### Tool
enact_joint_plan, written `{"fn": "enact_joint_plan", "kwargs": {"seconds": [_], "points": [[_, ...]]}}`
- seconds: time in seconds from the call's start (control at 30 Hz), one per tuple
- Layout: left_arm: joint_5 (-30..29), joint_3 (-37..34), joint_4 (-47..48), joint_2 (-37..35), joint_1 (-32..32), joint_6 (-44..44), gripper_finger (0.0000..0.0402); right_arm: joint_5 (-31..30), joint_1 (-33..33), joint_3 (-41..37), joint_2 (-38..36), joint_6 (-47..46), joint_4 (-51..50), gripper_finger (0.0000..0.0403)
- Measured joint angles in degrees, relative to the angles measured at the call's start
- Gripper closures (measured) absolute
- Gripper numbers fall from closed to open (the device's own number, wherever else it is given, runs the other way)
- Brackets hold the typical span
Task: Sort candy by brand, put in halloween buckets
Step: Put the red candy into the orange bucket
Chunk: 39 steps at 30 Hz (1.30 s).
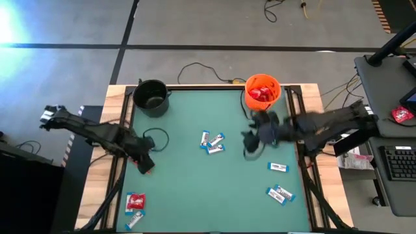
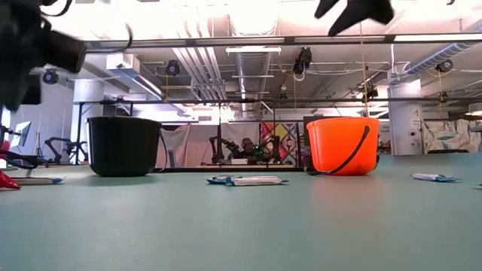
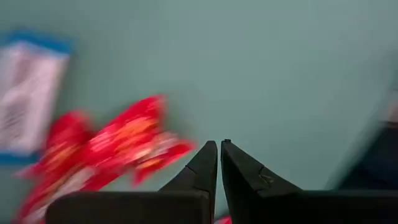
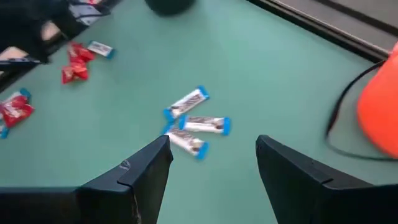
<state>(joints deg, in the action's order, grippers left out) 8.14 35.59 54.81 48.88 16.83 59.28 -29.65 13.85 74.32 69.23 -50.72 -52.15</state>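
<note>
The black bucket [image 1: 151, 97] stands at the green table's far left, and the orange bucket [image 1: 262, 91] at the far right has red candy inside. Three white-and-blue bars [image 1: 213, 143] lie mid-table, with three more [image 1: 278, 167] [image 1: 279, 194] at the right. Red packets [image 1: 135, 201] and a bar [image 1: 134, 220] lie near the left front edge. My left gripper [image 3: 219, 144] is shut, above the mat beside blurred red packets [image 3: 106, 155]. My right gripper [image 4: 212, 146] hangs open and empty, high over the table near the orange bucket [image 4: 379, 106].
A thin black loop [image 1: 156, 139] sticks out from the left arm above the mat. The orange bucket's handle [image 4: 339, 124] hangs down onto the mat. A wooden frame [image 1: 117, 130] edges the table. A desk with a keyboard [image 1: 396, 162] stands off to the right.
</note>
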Motion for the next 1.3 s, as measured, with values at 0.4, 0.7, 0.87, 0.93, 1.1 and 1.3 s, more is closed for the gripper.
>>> {"fn": "enact_joint_plan", "kwargs": {"seconds": [0.4, 0.7, 0.87, 0.93, 1.1, 1.3], "points": [[-5.3, 4.4, 9.3, 16.6, 1.3, 2.3, 0.0334, -6.4, 12.9, 0.1, 10.1, -15.3, 0.1, 0.0161], [-4.1, 4.1, 12.6, 28.4, -4.5, -2.6, 0.0204, -6.1, 13.7, 1.3, 14.5, -16.0, 0.4, 0.0146], [0.1, 4.1, 13.0, 34.7, -9.4, -8.8, 0.0179, -5.9, 13.7, 1.3, 14.8, -17.0, 0.6, 0.0142], [0.4, 4.1, 13.0, 37.7, -10.6, -11.6, 0.0178, -5.8, 13.7, 1.3, 14.8, -17.4, 0.6, 0.0143], [7.1, 4.1, 6.6, 43.7, -10.9, -17.4, 0.0178, -4.4, 14.0, 1.3, 14.8, -19.1, 0.6, 0.0144], [10.3, 9.5, -2.0, 46.8, -7.3, -15.9, 0.0178, -4.3, 15.0, 1.3, 14.8, -19.8, 0.6, 0.0149]]}}
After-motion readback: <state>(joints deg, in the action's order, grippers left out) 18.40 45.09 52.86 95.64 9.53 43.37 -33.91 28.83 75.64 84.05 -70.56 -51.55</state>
